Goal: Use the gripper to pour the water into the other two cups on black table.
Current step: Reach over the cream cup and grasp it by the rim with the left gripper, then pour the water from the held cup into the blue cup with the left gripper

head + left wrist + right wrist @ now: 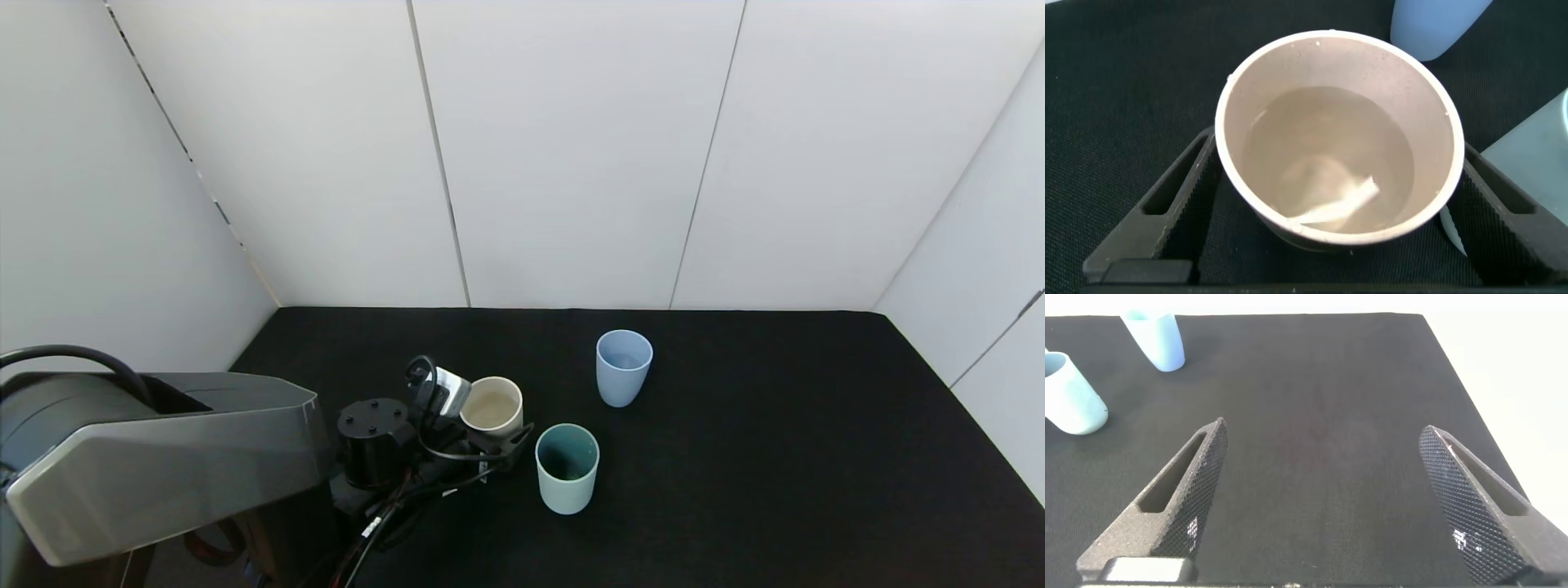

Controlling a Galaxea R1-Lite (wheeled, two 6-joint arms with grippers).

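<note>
- Three tumblers stand upright on the worktop (775, 457), around its middle.
- The cream tumbler (492, 406) sits leftmost, water (1327, 155) inside it, between the left tool's (500, 435) spread fingers (1167, 204).
- The teal tumbler (566, 468) stands just right of it, nearer the robot.
- The blue tumbler (624, 367) stands farther back, rightmost.
- The right tool (1327, 498) hangs spread over bare worktop, well apart from the tumblers.

Matte plastic cups (624, 366); felt-like black table (775, 457); ridged tool pads (1200, 469).
</note>
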